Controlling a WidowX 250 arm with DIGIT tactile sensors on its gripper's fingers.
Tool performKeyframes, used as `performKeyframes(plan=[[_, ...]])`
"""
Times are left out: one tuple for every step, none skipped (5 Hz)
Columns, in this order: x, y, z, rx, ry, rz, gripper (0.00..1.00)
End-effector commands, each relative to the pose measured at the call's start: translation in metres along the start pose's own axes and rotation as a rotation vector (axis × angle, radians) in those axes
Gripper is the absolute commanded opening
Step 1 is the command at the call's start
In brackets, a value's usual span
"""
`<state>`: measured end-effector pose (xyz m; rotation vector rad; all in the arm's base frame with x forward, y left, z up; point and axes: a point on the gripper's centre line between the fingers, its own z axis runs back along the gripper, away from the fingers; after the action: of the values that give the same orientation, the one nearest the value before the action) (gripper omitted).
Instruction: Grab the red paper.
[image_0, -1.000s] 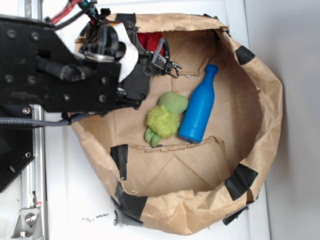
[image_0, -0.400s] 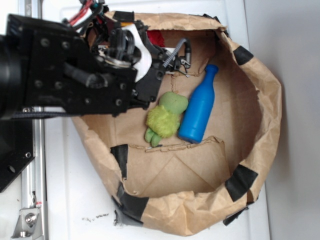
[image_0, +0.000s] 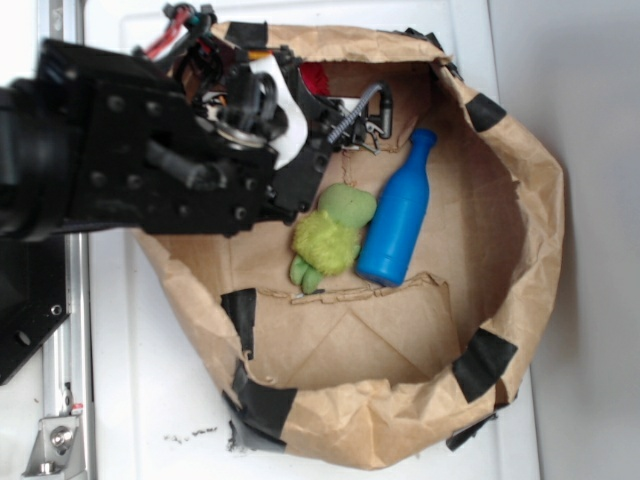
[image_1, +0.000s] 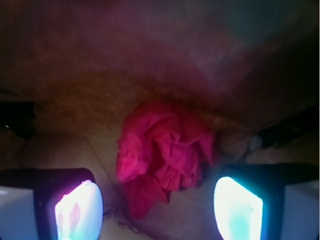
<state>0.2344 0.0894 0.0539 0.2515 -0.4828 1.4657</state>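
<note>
Two glowing jaw pads frame the wrist view, one at lower left and one at lower right, so the jaws of the black robot gripper stand apart, with the bright red crumpled wad of tissue-like paper lying between and just beyond them in the centre of the frame, close against the rising brown wall behind it. In the exterior view only a sliver of that red paper shows at upper centre-left, tucked under the gripper beside the top rim of the wide, rolled-down brown paper bag with black tape patches. The risk, as I judge it, is that the soft wad sits so near the bag wall that the jaws could pinch the brown paper along with it, or close on a loose fold that slips free. Open room lies to the right and below: the bag floor is bare toward the lower centre, while the fuzzy green plush toy and the blue plastic bottle lie touching in the middle, near enough for the arm to nudge on a careless sweep. Beyond the bag's right rim the white bench is open.
</note>
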Motion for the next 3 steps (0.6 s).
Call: performKeyframes(plan=[[0.012,-0.003,-0.010,-0.018,-0.012,0.042,1.00],[0.022,-0.006,-0.015,-0.006,-0.015,0.070,1.00],[0.027,-0.005,-0.017,-0.001,-0.041,0.076,1.00]])
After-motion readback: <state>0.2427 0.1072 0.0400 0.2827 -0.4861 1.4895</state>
